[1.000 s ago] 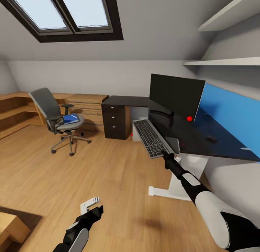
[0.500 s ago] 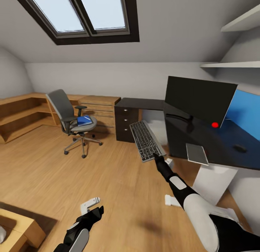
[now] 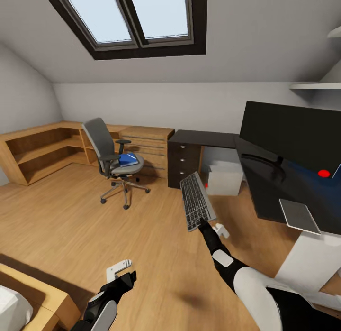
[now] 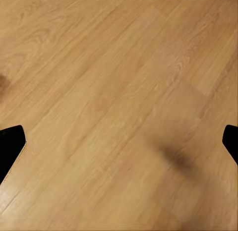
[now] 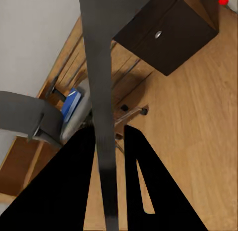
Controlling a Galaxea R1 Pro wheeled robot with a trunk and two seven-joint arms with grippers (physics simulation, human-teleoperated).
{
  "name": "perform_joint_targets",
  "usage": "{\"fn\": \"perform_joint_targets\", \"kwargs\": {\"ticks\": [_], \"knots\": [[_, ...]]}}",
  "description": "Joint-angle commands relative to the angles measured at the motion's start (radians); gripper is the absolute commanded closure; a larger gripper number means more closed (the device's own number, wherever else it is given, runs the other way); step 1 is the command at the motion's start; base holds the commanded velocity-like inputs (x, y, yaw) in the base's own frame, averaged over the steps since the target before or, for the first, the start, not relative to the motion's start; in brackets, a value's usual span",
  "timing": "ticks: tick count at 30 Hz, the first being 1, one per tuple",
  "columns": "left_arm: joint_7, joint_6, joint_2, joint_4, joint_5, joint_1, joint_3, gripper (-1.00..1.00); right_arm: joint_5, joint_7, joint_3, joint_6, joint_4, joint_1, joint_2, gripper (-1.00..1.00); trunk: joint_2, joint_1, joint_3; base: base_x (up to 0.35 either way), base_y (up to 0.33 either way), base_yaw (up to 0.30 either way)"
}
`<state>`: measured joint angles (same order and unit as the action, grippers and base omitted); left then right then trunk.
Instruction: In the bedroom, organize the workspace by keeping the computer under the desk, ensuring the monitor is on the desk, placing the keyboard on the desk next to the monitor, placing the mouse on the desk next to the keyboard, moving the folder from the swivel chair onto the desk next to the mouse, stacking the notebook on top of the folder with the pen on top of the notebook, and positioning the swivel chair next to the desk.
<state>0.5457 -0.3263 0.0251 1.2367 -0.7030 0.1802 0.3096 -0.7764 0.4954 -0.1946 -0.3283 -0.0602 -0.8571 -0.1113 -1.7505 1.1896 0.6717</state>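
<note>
The keyboard (image 3: 196,201) is held out in the air over the floor, gripped only at its near short end, so its whole length hangs past the grip toward the drawer unit (image 3: 185,159). My judgement is that this is the main risk: with so little of the frame pinched, a quick swing of the arm could twist the keyboard in the grip or let it slip to the floor. A second risk is the lift onto the surface (image 3: 265,198): the far end could strike the surface's front edge or knock the monitor (image 3: 291,132), which stands close to that edge. The notebook (image 3: 298,216) lies at the near front edge and could be pushed off if the keyboard is slid in low.

The right end effector (image 3: 202,222) is closed nearly all the way, its fingers (image 5: 74,186) pressed on either side of the thin keyboard (image 5: 101,92), seen edge-on in the right wrist view. The left end effector (image 3: 121,270) hangs low over the floor, its fingertips (image 4: 10,146) spread wide apart, holding and touching nothing.

The computer (image 3: 225,178) sits on the floor under the surface, beside the drawer unit. The folder (image 3: 127,159) lies on the chair (image 3: 111,160), well apart from the surface.
</note>
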Motion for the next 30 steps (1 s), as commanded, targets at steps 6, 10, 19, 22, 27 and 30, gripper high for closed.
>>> {"fn": "perform_joint_targets", "kwargs": {"ticks": [6,10,19,22,27,30], "knots": [[0.006,-0.004,0.001,-0.006,-0.014,0.001,0.004,-1.0,0.007,0.023,-0.008,-0.011,0.029,0.074,0.024,1.0,-0.001,0.0,0.001,0.219,0.208,0.007],[0.004,-0.003,0.001,-0.09,-0.013,0.001,0.006,-1.0,0.009,0.024,-0.008,-0.017,0.031,0.098,0.041,1.0,-0.001,0.0,0.001,0.264,0.071,0.001],[0.005,-0.002,0.0,-0.131,-0.013,0.001,0.004,-1.0,0.023,0.071,-0.008,-0.121,0.03,0.205,0.052,1.0,0.034,-0.019,-0.015,0.034,0.005,0.0],[0.005,-0.001,-0.001,-0.174,-0.013,0.001,0.01,-1.0,0.023,0.118,-0.008,-0.192,0.031,0.266,0.054,1.0,0.055,-0.03,-0.024,0.001,0.0,0.0],[0.001,0.18,0.015,-0.398,-0.01,0.001,0.085,-1.0,0.017,0.259,-0.009,-0.231,0.032,0.388,0.055,1.0,0.09,-0.05,-0.04,0.0,0.0,0.0],[0.0,0.225,0.018,-0.465,-0.007,0.001,0.086,-1.0,0.02,0.26,-0.009,-0.233,0.033,0.391,0.055,1.0,0.111,-0.061,-0.049,0.0,0.0,-0.21]]}}
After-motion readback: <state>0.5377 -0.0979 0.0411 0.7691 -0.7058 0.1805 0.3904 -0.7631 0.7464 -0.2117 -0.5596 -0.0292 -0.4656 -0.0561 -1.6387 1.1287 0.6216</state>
